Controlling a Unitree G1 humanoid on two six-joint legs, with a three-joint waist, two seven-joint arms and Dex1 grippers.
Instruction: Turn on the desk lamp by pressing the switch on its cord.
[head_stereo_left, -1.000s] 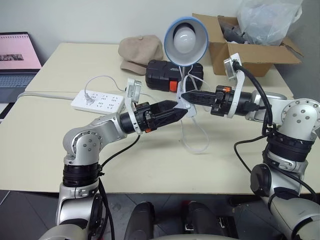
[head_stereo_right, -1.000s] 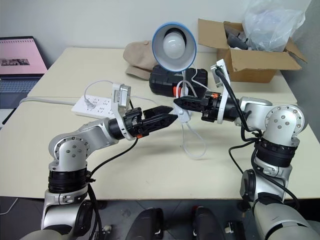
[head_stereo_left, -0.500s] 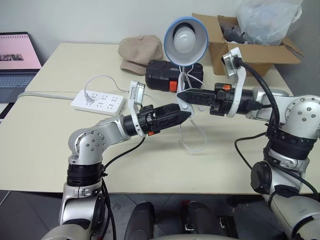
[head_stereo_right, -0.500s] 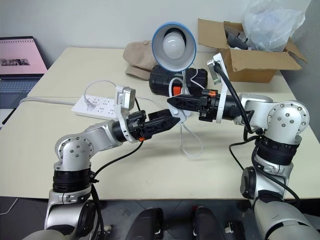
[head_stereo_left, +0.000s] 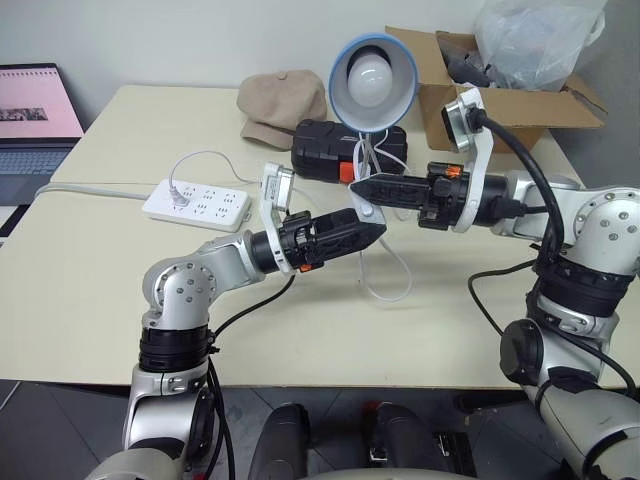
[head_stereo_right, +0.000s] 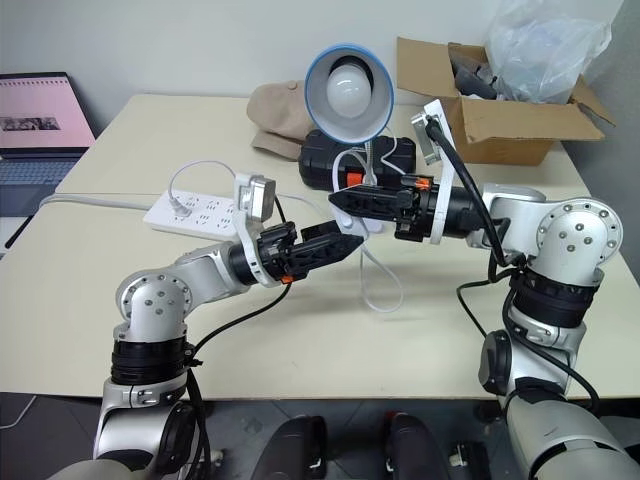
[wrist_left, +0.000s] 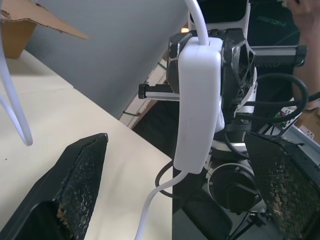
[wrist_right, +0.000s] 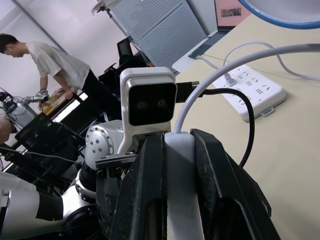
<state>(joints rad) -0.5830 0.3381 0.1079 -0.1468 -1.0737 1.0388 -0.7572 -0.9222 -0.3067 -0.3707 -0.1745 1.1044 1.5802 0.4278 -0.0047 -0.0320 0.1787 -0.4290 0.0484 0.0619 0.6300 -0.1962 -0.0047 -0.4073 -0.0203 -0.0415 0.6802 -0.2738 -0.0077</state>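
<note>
Right wrist view: right hand (head_stereo_left: 362, 187) clamps small white oblong inline switch (wrist_right: 180, 165), lifted above beige surface (head_stereo_left: 90, 290). Left hand (head_stereo_left: 372, 228) fully open, empty, fingers flanking switch. Risk: closing off-centre misses rocker, twisting switch on thin white cord (head_stereo_left: 395, 290).

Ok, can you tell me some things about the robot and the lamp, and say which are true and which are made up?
1. The right hand is shut on the switch. True.
2. The left hand is closed tight. False: its fingers stand wide apart on either side of the switch.
3. The desk lamp has a red shade. False: the shade is light blue, with a white bulb inside.
4. A white power strip lies on the table. True.
5. The cardboard box sits beside the laptop. False: they are at opposite ends of the table.
</note>
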